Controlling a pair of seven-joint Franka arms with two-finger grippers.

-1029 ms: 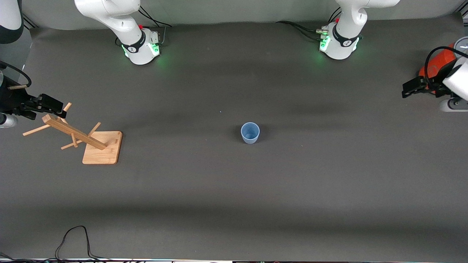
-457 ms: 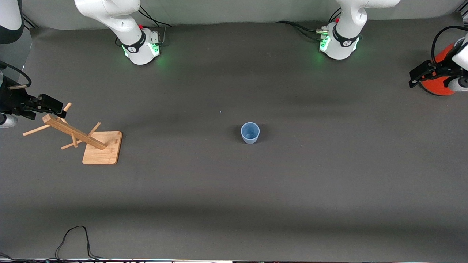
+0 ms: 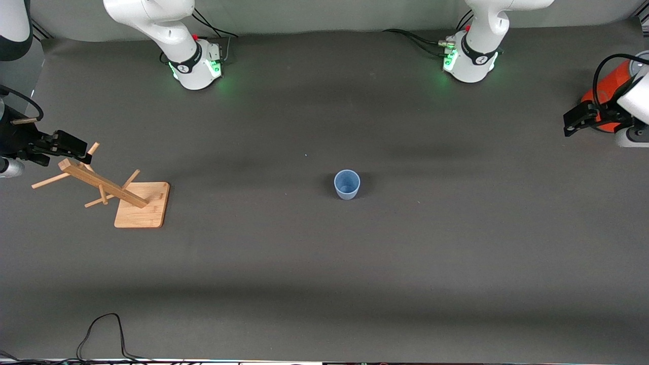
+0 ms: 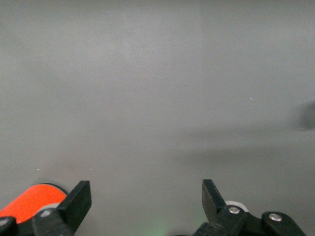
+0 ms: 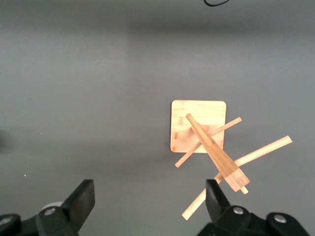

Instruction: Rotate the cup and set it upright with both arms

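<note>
The cup [image 3: 347, 184] is seen as plain pale blue, set on a dark grey table [image 3: 324, 263]. A light-brown wooden rack [image 3: 121, 195] and a red-orange cylinder [image 3: 606, 94] are noted. The arms are white with dark bands, with green-lit bases [image 3: 195, 68] and black grippers.

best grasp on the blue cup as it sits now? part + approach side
The cup seems to stand mouth-up, alone mid-table. I'd grip the upper wall just under the rim, fingers on opposite sides, coming from above: it tapers toward the base, so a low grip may slip. Both the left gripper and right gripper are open at the table ends; either could approach.
</note>
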